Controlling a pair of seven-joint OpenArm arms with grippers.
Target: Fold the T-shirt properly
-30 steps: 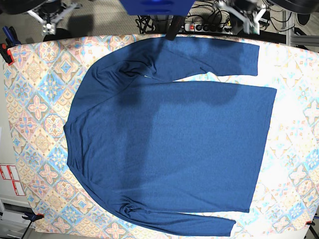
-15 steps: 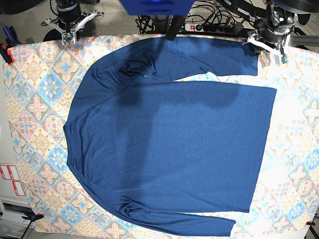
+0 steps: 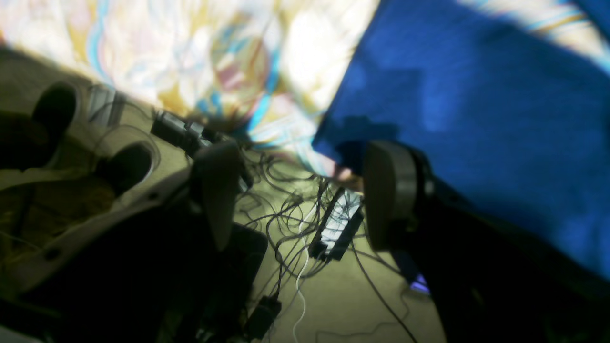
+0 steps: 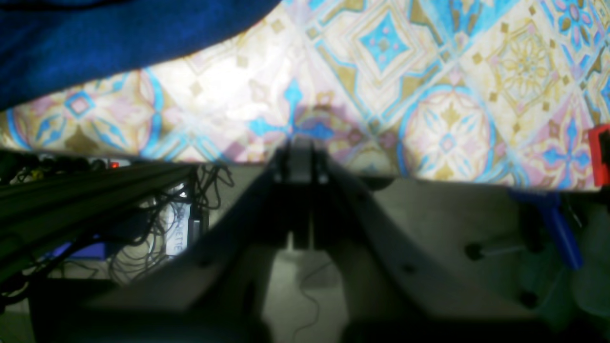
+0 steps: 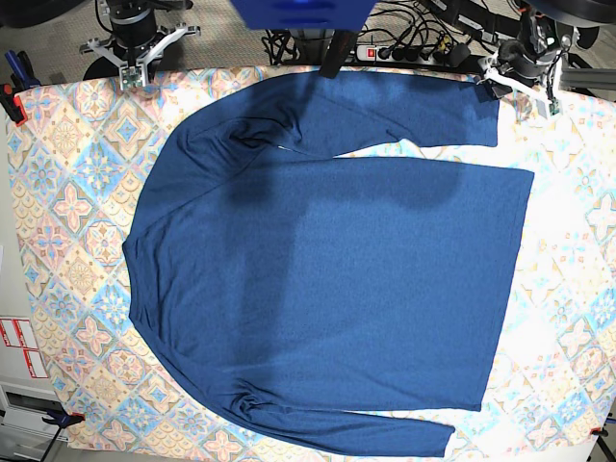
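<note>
T-shirt point(image 5: 327, 279): navy, flat, sleeves not folded in | left tool point(image 3: 305, 190): spread, empty | right tool point(image 4: 301, 157): pressed together

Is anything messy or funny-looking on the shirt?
Mostly no: the T-shirt lies spread flat on the patterned cloth. The only untidy spots are small bunched wrinkles near the upper sleeve's armpit and the lower sleeve's.

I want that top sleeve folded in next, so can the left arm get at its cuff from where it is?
Probably yes: the left gripper hangs open right at the T-shirt cuff, nothing between them.
</note>
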